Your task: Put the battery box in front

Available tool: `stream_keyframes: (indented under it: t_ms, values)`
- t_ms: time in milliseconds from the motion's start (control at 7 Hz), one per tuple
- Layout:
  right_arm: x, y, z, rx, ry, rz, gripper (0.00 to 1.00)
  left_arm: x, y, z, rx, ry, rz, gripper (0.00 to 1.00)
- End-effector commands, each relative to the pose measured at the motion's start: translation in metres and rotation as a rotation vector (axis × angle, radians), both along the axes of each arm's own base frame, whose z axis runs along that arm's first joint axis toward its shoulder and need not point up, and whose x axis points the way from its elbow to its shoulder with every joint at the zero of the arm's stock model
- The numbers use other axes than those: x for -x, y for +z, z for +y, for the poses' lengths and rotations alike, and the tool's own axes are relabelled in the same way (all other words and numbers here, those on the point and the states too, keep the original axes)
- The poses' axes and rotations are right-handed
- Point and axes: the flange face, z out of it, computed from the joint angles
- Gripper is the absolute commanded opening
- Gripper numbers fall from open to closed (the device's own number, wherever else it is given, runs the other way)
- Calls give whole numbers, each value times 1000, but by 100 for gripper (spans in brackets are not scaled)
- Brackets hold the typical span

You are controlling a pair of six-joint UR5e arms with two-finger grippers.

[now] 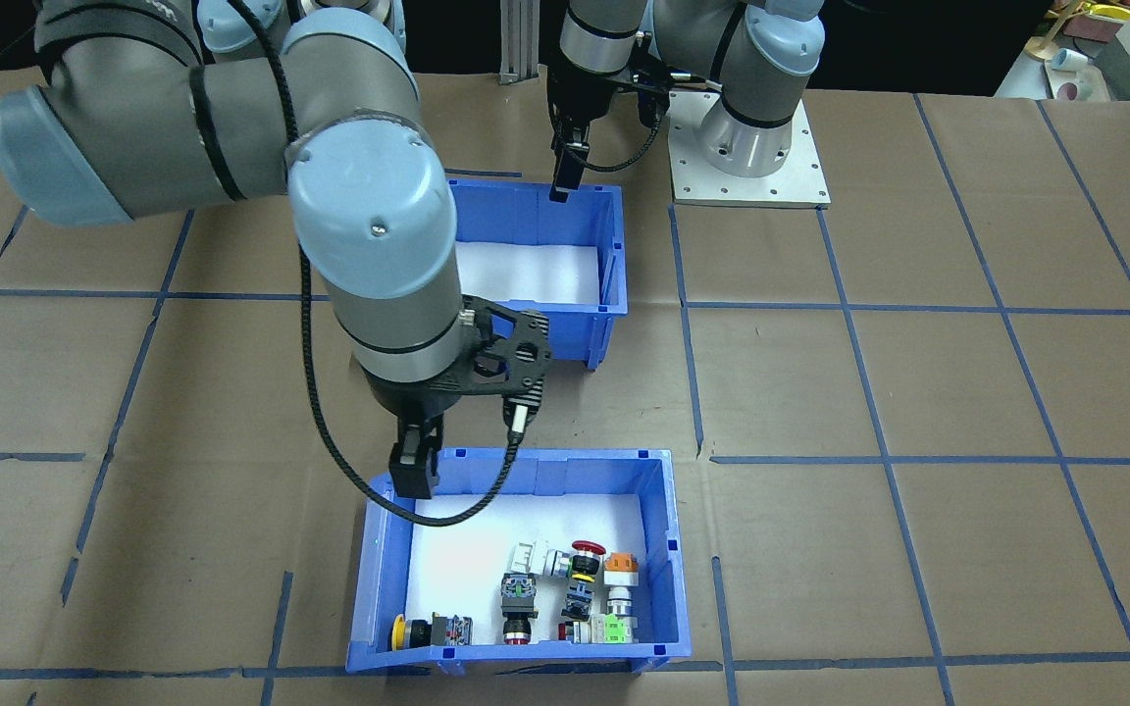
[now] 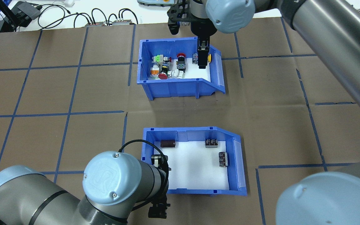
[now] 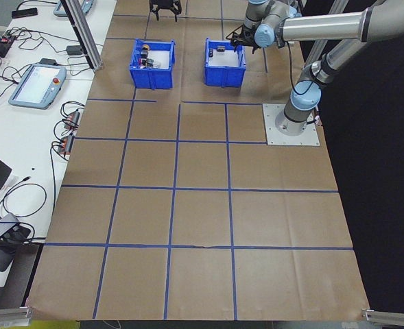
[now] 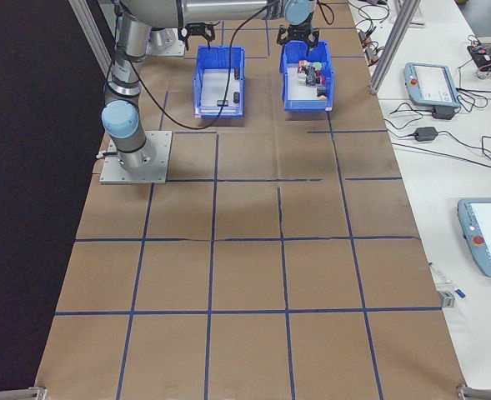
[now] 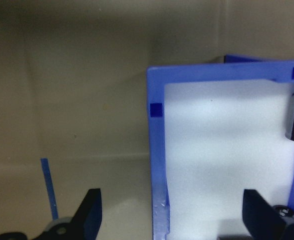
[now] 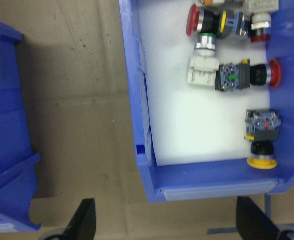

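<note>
Battery box (image 2: pixel 195 162) sits nearest my base, behind the switch bin (image 2: pixel 180 67). My left gripper (image 5: pixel 169 220) straddles its wall, jaws apart; my right gripper (image 6: pixel 164 220) hangs spread over the switch bin's wall.

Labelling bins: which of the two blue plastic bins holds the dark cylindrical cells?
The blue plastic bin nearer the robot, where the left gripper straddles a side wall. Three dark cylindrical cells lie on its white foam. The farther blue bin holds coloured push-button switches.
</note>
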Motion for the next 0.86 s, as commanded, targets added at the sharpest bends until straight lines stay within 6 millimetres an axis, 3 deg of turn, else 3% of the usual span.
stream_keyframes:
  t_ms: [0,143,714]
  values:
    - [-75,-23,3,12,106,-5,100,15,-22,2,-17,9,-4,98]
    - [-87,-43,0,2,120,12,100,18,-34,0,-47,6,-17,98]
    - [-83,-111,8,-41,113,33,100,38,-73,-4,-80,-27,-54,95]
